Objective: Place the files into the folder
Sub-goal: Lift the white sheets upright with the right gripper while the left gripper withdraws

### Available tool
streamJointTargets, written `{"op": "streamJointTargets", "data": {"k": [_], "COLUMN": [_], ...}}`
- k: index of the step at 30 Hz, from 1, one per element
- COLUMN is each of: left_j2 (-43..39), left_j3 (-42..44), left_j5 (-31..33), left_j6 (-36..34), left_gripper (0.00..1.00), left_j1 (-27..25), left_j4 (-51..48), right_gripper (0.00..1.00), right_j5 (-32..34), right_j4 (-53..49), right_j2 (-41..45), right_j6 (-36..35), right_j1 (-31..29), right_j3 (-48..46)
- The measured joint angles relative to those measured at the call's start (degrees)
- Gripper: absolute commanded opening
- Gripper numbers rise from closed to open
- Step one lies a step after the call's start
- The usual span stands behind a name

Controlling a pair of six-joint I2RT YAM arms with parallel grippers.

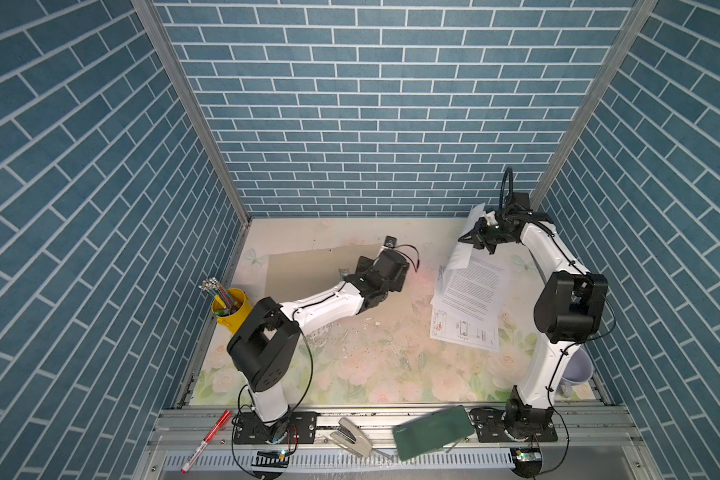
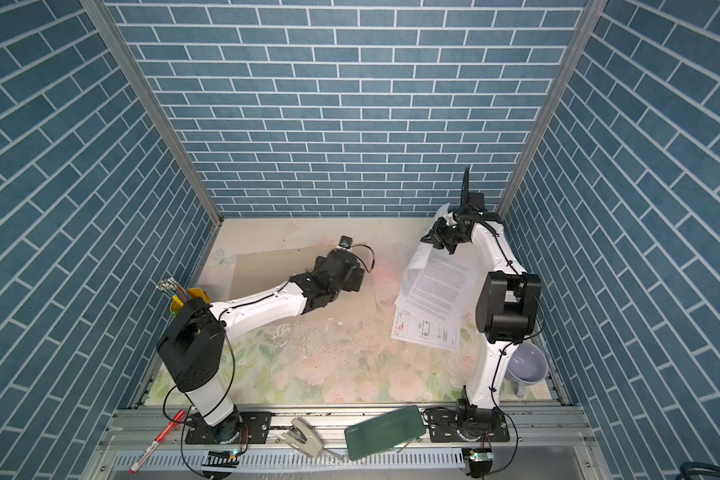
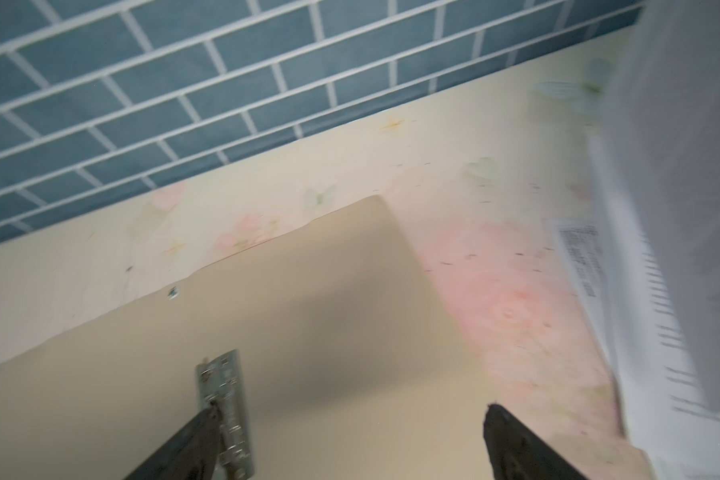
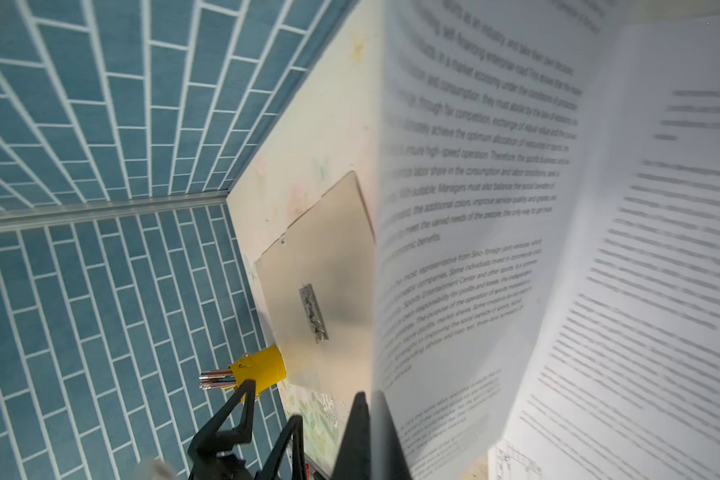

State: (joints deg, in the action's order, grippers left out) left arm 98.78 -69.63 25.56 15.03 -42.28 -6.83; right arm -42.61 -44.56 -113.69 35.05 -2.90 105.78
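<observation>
The wrist views showed us the jaws plainly.
Over the folder (image 3: 308,332) the left gripper (image 3: 351,409) gaped; the right gripper (image 4: 371,419) pinched the files (image 4: 474,208).

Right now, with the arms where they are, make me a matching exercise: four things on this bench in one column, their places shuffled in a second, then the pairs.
Things
1. folder
2. yellow pencil cup
3. dark green case
4. pale mug

Places
A. on the front rail, next to the stapler
B. lying open on the floral mat, metal clip showing
C. by the left wall, holding pencils
D. near right corner, beside the right arm

Pairs: 1-B, 2-C, 3-A, 4-D
</observation>
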Motion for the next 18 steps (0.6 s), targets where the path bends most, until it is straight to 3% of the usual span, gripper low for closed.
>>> {"op": "streamJointTargets", "data": {"k": [10, 18], "left_j2": [-0.5, 8.9], "left_j3": [0.4, -2.7], "left_j5": [-10.4, -21.0], "left_j6": [6.5, 7.4], "left_gripper": [1.0, 0.97], "left_j1": [15.1, 20.7], "left_j4": [-8.9, -13.1], "right_gripper": [0.0, 0.0], "right_j5": [-1.9, -5.2], "right_j4": [2.2, 5.8], "right_j2": [-8.7, -13.8], "right_j6": [6.8, 11.6], "right_j1": [-12.6, -17.2], "right_j3": [19.6, 25.3]}}
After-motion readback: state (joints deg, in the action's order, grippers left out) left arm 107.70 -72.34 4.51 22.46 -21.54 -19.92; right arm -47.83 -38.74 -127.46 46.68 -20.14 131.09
